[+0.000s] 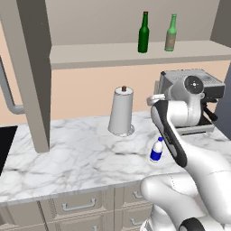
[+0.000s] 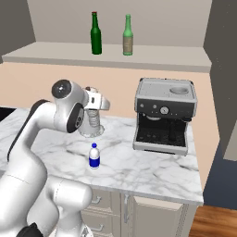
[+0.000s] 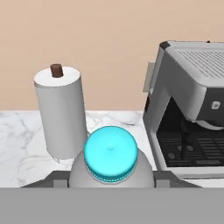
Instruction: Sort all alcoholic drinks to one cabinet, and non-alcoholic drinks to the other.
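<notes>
While hidden from both base views, clear teal-capped bottle [image 3: 110, 159] seemingly between pinching jaws.

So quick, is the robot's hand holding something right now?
Gripper: closed on the clear bottle with the teal cap, held up off the counter.

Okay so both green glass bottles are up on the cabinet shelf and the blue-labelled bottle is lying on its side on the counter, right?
Not quite. The blue-labelled bottle stands upright on the marble counter, as the right base view shows. Both green glass bottles are indeed up on the shelf.
</notes>
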Available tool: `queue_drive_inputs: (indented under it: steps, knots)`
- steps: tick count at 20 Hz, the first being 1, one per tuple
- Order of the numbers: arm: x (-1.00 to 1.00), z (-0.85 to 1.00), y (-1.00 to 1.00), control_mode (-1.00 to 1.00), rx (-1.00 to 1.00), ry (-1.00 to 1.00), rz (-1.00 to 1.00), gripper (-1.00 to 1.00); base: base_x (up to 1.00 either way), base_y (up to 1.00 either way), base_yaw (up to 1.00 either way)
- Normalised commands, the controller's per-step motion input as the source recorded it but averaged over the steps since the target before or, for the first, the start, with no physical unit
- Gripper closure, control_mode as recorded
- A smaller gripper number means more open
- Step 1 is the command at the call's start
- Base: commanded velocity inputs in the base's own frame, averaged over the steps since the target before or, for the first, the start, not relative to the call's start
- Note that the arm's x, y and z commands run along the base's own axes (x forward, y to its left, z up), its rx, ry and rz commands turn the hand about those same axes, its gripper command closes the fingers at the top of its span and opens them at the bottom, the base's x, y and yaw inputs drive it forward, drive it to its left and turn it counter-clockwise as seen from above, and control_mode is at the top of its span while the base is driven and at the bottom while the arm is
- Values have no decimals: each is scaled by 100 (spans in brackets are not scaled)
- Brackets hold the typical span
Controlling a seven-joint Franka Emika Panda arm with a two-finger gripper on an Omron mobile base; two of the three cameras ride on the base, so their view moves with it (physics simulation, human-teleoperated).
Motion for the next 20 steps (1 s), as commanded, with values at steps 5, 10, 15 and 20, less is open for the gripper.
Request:
queue_drive_inputs:
  steps: [5, 10, 15, 20]
  knots:
    - [-35, 29, 26, -100, 0, 0, 0, 100, 0, 0, 0]
    - [-31, 22, 26, -100, 0, 0, 0, 100, 0, 0, 0]
    - [-38, 17, 16, -100, 0, 0, 0, 100, 0, 0, 0]
    - [-41, 16, 2, -100, 0, 0, -1, 100, 0, 0, 0]
